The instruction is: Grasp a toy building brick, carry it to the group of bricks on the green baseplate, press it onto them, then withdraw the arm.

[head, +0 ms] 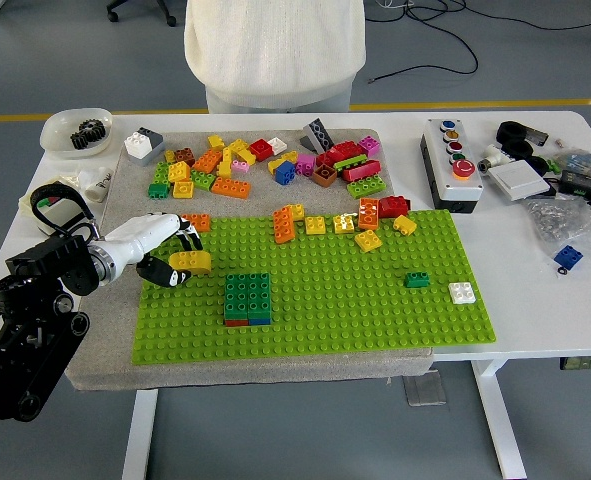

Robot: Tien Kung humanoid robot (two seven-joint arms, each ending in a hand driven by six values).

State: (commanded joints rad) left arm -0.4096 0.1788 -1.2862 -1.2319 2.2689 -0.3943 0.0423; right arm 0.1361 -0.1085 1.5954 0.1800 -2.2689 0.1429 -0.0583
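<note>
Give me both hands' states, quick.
Left hand: shut on the yellow brick, at the baseplate's left edge.
Right hand: not in view.

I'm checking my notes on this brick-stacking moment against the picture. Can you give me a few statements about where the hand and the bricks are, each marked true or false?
1. The left hand grips a yellow brick. True.
2. The yellow brick already sits on the green brick stack. False: it is to the stack's left, apart from it, over the green baseplate.
3. A white brick sits on the baseplate near its right edge. True.
4. The person at the far side reaches a hand onto the table. False: only the person's torso shows; no hand is over the table.
5. The blue brick lies on the baseplate. False: it lies on the white table, right of the baseplate.
</note>
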